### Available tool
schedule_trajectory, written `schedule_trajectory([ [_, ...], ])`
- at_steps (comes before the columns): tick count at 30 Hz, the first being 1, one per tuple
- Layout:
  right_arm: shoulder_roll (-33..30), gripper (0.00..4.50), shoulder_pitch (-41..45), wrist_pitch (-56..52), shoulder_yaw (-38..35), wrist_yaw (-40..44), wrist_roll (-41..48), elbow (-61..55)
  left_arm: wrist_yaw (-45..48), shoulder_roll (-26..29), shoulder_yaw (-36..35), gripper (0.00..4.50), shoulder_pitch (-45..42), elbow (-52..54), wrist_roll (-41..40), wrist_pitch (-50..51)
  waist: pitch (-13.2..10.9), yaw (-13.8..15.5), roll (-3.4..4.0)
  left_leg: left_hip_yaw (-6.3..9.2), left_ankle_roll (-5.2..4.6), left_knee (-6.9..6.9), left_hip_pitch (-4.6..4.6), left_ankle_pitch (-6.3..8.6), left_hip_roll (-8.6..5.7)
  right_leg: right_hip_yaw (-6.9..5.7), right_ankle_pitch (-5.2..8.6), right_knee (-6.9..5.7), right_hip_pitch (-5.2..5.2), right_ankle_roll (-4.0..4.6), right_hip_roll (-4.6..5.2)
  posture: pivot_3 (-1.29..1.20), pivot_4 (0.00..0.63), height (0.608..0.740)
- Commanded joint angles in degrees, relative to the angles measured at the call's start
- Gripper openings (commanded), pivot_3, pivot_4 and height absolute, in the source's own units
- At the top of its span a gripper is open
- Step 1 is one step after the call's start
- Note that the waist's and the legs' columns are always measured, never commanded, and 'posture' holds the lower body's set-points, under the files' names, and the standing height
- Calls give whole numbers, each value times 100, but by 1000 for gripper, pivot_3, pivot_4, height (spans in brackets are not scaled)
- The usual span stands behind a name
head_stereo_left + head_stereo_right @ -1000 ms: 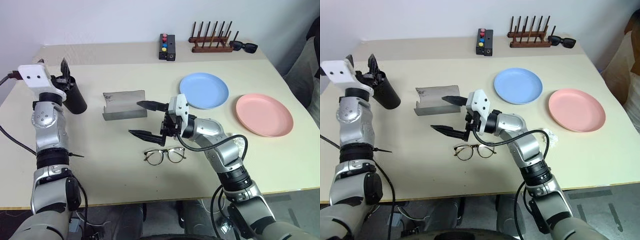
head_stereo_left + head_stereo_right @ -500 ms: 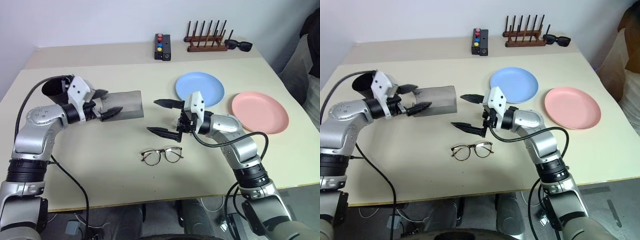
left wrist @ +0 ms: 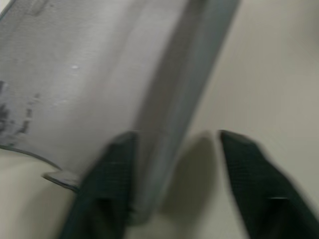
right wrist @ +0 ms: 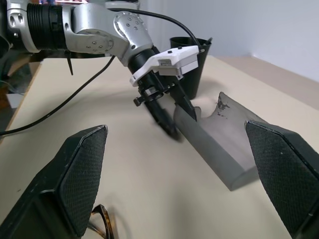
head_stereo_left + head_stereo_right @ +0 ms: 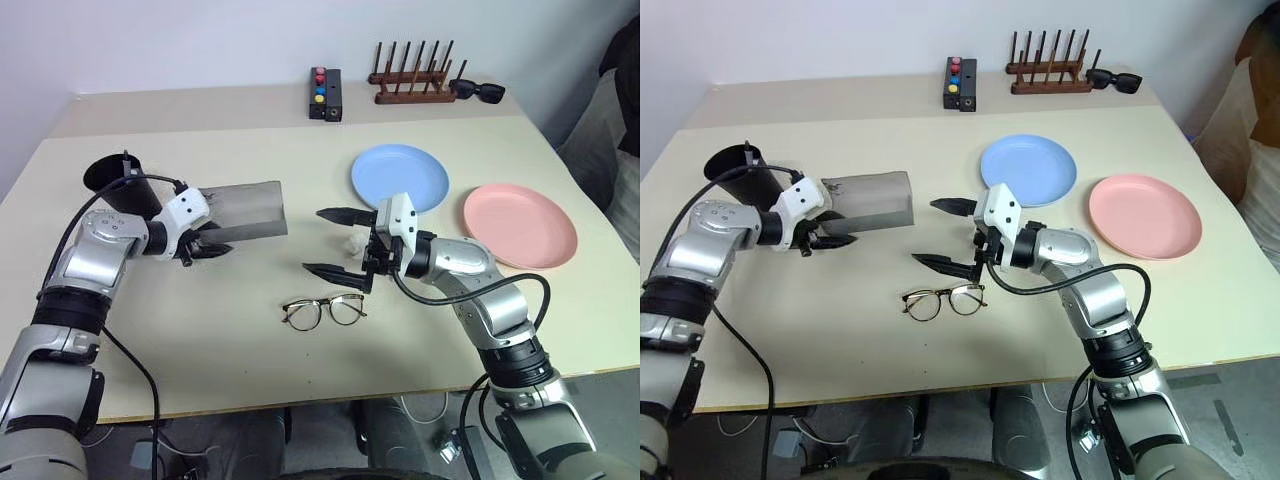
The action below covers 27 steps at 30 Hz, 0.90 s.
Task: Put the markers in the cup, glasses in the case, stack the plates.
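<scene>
The grey case lies open on the table left of centre. My left gripper is at its near left corner. In the left wrist view its fingers stand apart astride the case's front wall, with a gap on one side. The black cup stands behind that arm, and a slim dark marker end pokes above its rim. The glasses lie near the table's front. My right gripper hovers just above and behind them, wide open and empty. The blue plate and the pink plate lie side by side at the right.
Along the back edge stand a black box with coloured buttons, a wooden peg rack and black sunglasses. Bare tabletop stretches in front of the case and around the glasses.
My left arm swung down from the cup to the case's near left corner, and its jaws narrowed. The right gripper drifted slightly right, still open. The camera view shifted.
</scene>
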State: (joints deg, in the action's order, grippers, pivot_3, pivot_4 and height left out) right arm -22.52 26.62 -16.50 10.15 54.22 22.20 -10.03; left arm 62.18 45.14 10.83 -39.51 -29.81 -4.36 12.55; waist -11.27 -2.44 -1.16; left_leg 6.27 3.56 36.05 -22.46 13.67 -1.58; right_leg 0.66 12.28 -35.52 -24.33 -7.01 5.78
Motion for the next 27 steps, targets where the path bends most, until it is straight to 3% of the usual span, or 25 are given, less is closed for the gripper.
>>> schedule_trajectory([
  [1,-57,4500,-45,18,-170,-83,76,-307,159,-89,-70,502,-78,-37,28,-205,0,5,0,0,0,0,0,0,0,0,0,0,0,0,0,0,150,734],
  [2,-68,4500,-58,15,-174,-97,78,-318,206,-108,-96,23,-66,-2,16,-253,1,8,-2,0,0,0,-1,0,0,0,0,0,0,0,0,0,150,734],
  [9,-162,4500,-71,-20,-218,-136,108,-359,690,-157,-313,23,365,991,-415,-229,0,8,-1,-1,0,2,-1,0,3,1,0,0,0,1,0,0,150,734],
  [15,-208,4500,-26,-35,-233,-87,97,-319,1383,165,-120,23,950,2584,-775,349,-1,3,0,-2,-1,0,-2,1,5,2,0,2,0,2,0,0,150,734],
  [27,-163,4500,-37,-39,-206,-102,84,-327,1367,200,103,23,1131,2686,-370,235,0,5,0,-2,-1,4,-1,1,6,1,-1,0,0,4,-3,0,150,734],
])
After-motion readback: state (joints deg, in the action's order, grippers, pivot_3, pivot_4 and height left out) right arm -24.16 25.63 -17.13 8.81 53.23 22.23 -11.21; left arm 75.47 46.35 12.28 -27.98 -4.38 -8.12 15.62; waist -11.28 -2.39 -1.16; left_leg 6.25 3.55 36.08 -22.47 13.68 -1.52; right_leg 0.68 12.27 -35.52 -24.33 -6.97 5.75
